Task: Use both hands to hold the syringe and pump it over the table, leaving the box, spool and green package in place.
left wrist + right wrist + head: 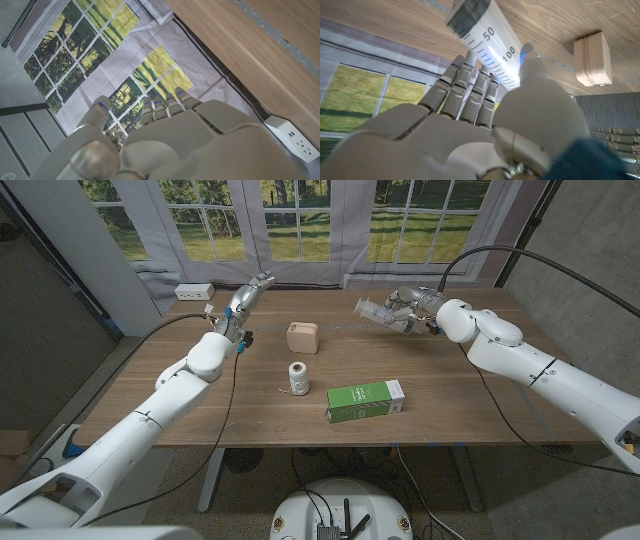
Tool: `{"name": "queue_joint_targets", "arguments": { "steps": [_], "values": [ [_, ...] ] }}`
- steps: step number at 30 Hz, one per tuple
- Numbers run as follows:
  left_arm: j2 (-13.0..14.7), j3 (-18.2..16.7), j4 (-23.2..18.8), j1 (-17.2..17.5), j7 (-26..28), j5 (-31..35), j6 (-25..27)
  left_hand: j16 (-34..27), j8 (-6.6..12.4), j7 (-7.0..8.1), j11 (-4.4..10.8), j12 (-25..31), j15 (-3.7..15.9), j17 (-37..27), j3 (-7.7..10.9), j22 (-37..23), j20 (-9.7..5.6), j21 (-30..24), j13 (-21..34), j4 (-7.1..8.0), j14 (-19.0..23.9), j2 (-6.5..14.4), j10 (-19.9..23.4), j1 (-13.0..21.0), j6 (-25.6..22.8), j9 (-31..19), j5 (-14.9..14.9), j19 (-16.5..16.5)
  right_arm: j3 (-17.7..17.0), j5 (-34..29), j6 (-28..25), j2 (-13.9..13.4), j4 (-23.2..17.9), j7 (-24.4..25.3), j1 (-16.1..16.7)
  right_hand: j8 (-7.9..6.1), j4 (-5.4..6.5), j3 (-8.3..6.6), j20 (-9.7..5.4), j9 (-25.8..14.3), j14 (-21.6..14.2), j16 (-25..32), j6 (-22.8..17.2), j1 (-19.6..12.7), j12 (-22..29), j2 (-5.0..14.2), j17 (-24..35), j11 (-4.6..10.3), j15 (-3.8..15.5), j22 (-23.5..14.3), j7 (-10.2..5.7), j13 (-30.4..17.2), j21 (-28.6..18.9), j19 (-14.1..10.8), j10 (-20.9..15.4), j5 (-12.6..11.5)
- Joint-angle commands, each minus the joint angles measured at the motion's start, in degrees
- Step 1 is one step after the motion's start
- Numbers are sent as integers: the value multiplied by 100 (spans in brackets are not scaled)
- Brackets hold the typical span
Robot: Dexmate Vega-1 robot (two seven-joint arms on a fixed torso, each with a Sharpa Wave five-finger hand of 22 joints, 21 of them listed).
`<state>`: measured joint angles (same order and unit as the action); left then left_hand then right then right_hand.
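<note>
My right hand (410,308) holds a large clear syringe (372,311) in the air above the far right part of the table, its barrel pointing toward the middle. The right wrist view shows the syringe (487,42) with black scale marks 50 and 100 clasped between the fingers (465,87) and the thumb (535,80). My left hand (247,297) is raised over the far left part of the table with straight fingers and nothing in it. From the left wrist camera, the left hand (165,140) reaches toward the windows, empty.
A small tan box (302,337) sits at the table's middle back; the same box (592,59) shows in the right wrist view. A spool of white thread (297,377) stands in front of it. A green package (365,401) lies nearer. A white power strip (194,292) sits at the far left edge.
</note>
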<state>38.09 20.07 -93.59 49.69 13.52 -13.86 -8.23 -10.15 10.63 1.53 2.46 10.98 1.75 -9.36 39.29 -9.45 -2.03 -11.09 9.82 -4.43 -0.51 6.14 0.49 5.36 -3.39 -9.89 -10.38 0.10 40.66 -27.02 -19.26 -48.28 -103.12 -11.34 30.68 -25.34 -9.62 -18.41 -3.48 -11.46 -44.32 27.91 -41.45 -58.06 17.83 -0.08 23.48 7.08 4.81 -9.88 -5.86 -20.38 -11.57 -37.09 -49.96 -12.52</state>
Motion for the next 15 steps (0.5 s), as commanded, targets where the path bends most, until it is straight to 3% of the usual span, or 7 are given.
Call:
{"name": "queue_joint_targets", "arguments": {
  "steps": [1, 15],
  "values": [
    [-270, -53, 452, 131, 246, -322, -330, 11, -25, -12, 1, -23, 188, -9, -11, -30, -107, -25, 11, -22, -7, 342, 26, 80, -32, -5, 15, 34, 230, -478, -10, 41, 104, -334, -254, -40, 32, -1, -52, -24, 49, -3, -642, -152, -5, 570, 15, 445, 823, -16, -585, -29, -13, 7, -463, -48],
    [-449, -104, 775, 202, 250, -725, -462, 12, -19, -12, 6, -17, 193, -9, -18, -30, -101, -23, 11, -38, -15, 341, 40, 88, -56, -5, 15, 61, 364, -976, -78, 96, 163, -532, -261, -27, 37, 6, -50, -26, 68, -29, -648, -141, -39, 576, 28, 442, 828, -16, -595, -35, -7, 25, -439, -48]
  ]
}}
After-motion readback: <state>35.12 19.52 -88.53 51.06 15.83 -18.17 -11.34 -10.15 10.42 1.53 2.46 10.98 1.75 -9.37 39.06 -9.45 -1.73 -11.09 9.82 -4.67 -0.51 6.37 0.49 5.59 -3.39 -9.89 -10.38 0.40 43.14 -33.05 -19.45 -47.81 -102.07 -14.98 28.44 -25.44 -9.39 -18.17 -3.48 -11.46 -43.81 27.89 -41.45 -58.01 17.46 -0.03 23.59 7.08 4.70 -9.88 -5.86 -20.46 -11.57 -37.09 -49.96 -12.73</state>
